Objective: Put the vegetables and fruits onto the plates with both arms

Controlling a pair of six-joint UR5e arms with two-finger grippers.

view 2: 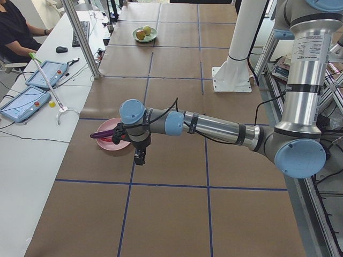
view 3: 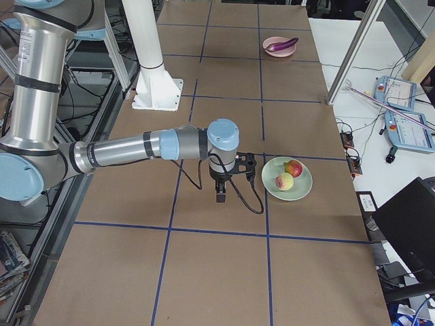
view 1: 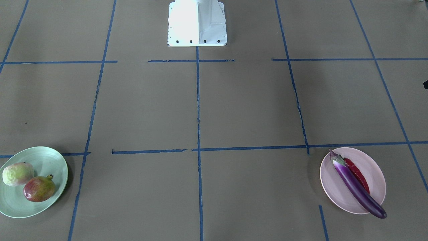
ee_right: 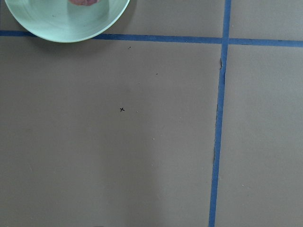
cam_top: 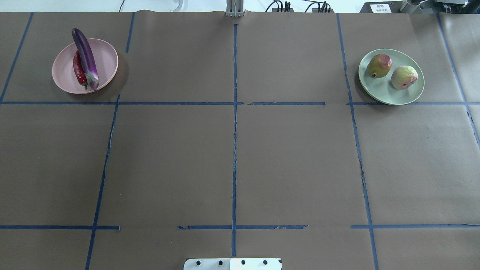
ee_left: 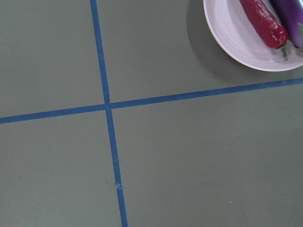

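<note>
The purple eggplant (view 1: 356,185) and red chili pepper (view 1: 358,174) lie on the pink plate (view 1: 371,167). The pale wrinkly ball (view 1: 17,174) and the red-green crowned fruit (view 1: 39,189) lie on the mint green plate (view 1: 46,157). My left gripper (view 2: 139,157) hangs over the table just beside the pink plate (view 2: 107,143). My right gripper (view 3: 222,193) hangs beside the mint plate (view 3: 299,187). Both grippers show only in the side views, so I cannot tell whether they are open or shut. The wrist views show plate edges (ee_left: 236,38) (ee_right: 61,23) and no fingers.
The white base block (view 1: 197,23) stands at the robot's edge of the table. Blue tape lines (cam_top: 234,131) cross the brown table cover. A side table with tablets (view 2: 24,101) and a metal post (view 2: 80,37) stand beyond the plates, with a seated person (view 2: 13,27).
</note>
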